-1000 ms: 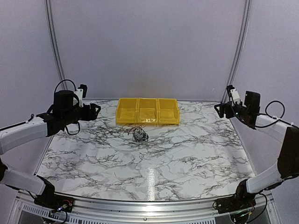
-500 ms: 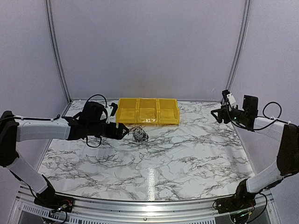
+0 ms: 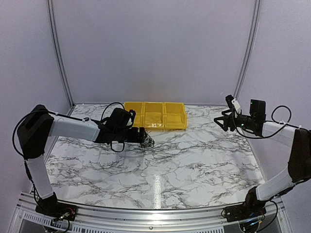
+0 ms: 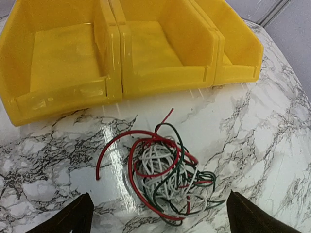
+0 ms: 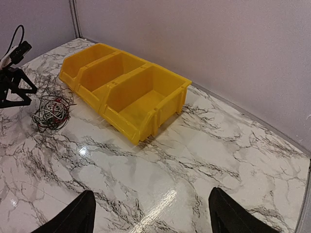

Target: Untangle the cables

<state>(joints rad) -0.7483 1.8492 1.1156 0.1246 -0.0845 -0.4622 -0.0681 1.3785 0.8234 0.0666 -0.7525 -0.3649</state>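
Though near the bins (image 4: 160, 80), cables (image 4: 158, 167) apart.

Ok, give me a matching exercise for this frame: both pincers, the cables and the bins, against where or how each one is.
Things:
1. left pincer
2. right pincer
3. cables
4. bins

Place or state:
A. yellow, at the back of the table
B. open, off at the right side, near nothing
C. tangled, lying just in front of the bins
D. open, right at the cables

Pairs: 1-D, 2-B, 3-C, 4-A
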